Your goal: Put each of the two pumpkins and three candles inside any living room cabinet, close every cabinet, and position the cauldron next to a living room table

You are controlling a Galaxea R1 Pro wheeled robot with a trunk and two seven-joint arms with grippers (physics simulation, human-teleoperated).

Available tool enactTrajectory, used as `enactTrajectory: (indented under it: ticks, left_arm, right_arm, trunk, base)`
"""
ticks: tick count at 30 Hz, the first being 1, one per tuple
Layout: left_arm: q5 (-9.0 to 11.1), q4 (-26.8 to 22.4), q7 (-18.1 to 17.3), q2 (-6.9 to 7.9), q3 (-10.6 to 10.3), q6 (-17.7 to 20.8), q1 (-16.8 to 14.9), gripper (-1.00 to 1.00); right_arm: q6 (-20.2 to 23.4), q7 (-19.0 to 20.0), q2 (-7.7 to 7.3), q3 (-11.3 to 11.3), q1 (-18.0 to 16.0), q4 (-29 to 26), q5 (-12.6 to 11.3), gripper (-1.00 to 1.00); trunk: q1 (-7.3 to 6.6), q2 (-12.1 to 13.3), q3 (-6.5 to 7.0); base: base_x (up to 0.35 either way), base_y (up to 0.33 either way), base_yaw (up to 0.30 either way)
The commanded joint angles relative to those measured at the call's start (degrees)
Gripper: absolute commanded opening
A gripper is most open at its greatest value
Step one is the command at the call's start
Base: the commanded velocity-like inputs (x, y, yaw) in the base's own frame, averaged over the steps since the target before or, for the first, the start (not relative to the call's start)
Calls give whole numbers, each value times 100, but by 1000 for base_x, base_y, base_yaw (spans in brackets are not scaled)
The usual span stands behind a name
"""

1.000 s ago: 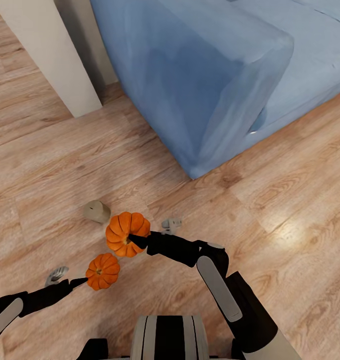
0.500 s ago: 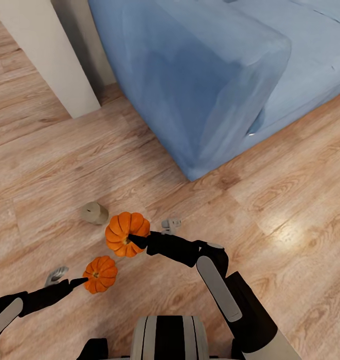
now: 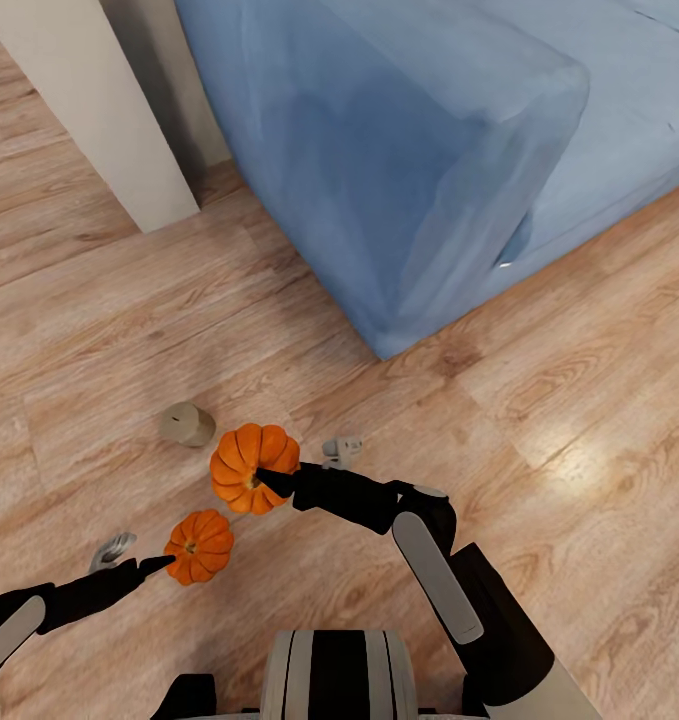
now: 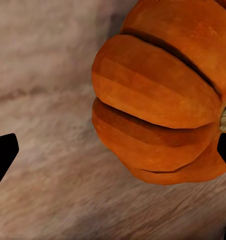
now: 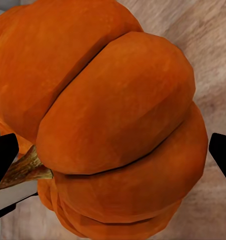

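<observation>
The larger pumpkin [image 3: 253, 467] is held in the right gripper [image 3: 269, 482], between the sofa [image 3: 399, 160] and the robot. The smaller pumpkin [image 3: 200, 546] is on the floor by the left gripper [image 3: 162, 564], nearer the robot. One candle [image 3: 187, 424] lies on the wooden floor [image 3: 579, 400], just beside the larger pumpkin, on the sofa's side.

— What sort of place are you driving through here?

— You're in a home, a living room by the look of it. A big blue upholstered sofa [image 3: 429, 150] takes up the far side of your head view.

— Anything else that says so?

— Warm wood-plank flooring [image 3: 579, 400] runs under everything, and a plain off-white wall corner [image 3: 109, 120] stands beside the sofa. Two small orange pumpkins [image 3: 254, 467] and a stubby candle [image 3: 187, 424] suggest seasonal household decoration.
</observation>
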Motion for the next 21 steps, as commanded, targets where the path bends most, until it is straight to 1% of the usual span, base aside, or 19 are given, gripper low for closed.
enactTrajectory:
  ticks: [1, 3, 13, 15, 21]
  left_arm:
    - [63, 0, -1, 6, -28, 32, -4, 100]
    - [66, -1, -3, 2, -28, 32, -4, 100]
    - [65, -102, -4, -7, -34, 32, -4, 100]
    - [65, -110, -4, -9, -31, 32, -4, 100]
    - [60, -115, -4, -11, -36, 37, -4, 100]
  right_arm:
    - [26, 20, 2, -6, -2, -2, 9, -100]
    - [26, 20, 2, -6, -2, -2, 9, -100]
    - [26, 20, 2, -6, -2, -2, 10, -100]
    - [26, 20, 2, -7, -2, -2, 11, -100]
    - [26, 20, 2, -6, -2, -2, 9, -100]
  trunk:
    - [-1, -1, -3]
    - [4, -4, -47]
    - [4, -4, -47]
    - [9, -7, -92]
    - [9, -7, -92]
  base:
    - [0, 0, 0]
    - [0, 0, 0]
    - [0, 0, 0]
    - [0, 0, 0]
    - [0, 0, 0]
